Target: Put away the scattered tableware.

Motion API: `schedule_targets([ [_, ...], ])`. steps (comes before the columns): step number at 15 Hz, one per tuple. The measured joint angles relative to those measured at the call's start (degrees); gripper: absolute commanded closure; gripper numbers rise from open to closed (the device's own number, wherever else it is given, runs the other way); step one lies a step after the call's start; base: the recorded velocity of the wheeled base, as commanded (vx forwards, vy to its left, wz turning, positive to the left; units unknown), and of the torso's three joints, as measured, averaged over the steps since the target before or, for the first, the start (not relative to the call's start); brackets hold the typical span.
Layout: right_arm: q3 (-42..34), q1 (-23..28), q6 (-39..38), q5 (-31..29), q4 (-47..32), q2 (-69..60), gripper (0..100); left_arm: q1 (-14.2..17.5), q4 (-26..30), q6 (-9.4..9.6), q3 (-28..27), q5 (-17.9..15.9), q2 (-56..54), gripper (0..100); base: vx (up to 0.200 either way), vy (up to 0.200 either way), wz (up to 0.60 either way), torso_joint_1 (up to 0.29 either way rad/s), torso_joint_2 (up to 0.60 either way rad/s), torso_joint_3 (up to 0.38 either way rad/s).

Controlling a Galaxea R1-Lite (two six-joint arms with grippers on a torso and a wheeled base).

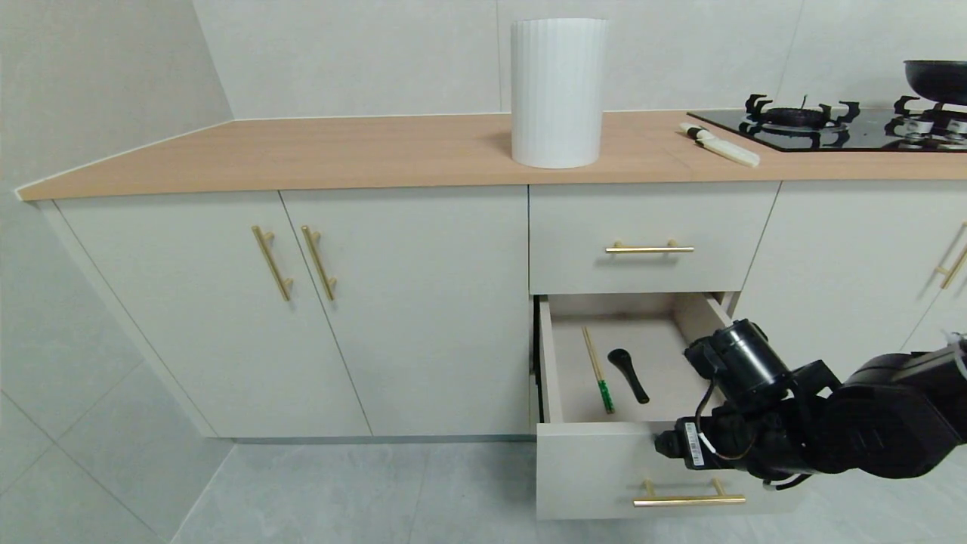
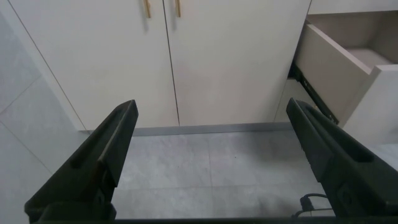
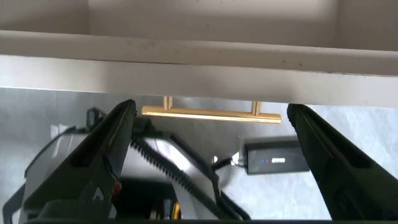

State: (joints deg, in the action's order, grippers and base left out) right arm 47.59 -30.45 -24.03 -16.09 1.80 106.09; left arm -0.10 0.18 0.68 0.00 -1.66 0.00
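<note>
My right arm low, right pincer [image 3: 210, 111] at pale open drawer [image 1: 597, 468] front, fingers apart, seemingly empty; left pincer [image 2: 211, 107] apart too.

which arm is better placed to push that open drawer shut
Right, probably. The right claw sits at the front of the open drawer, near its gold handle. The left claw faces the closed cabinet doors, off to the side.

Left gripper [image 2: 210, 109], right gripper [image 3: 210, 109]: jaws apart
</note>
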Motion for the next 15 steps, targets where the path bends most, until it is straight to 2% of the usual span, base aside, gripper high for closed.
schedule_targets([
  [8,17.3,5.0,5.6,-0.1,0.6,11.3,0,0.0,0.0,0.02,0.0,0.0,0.0,0,0.000,0.000,0.00,0.000,0.00,0.000],
  [15,30.5,9.6,5.5,-0.2,0.8,21.1,0,0.0,0.0,0.02,0.0,0.0,0.0,0,0.000,0.000,0.00,0.000,0.00,0.000],
])
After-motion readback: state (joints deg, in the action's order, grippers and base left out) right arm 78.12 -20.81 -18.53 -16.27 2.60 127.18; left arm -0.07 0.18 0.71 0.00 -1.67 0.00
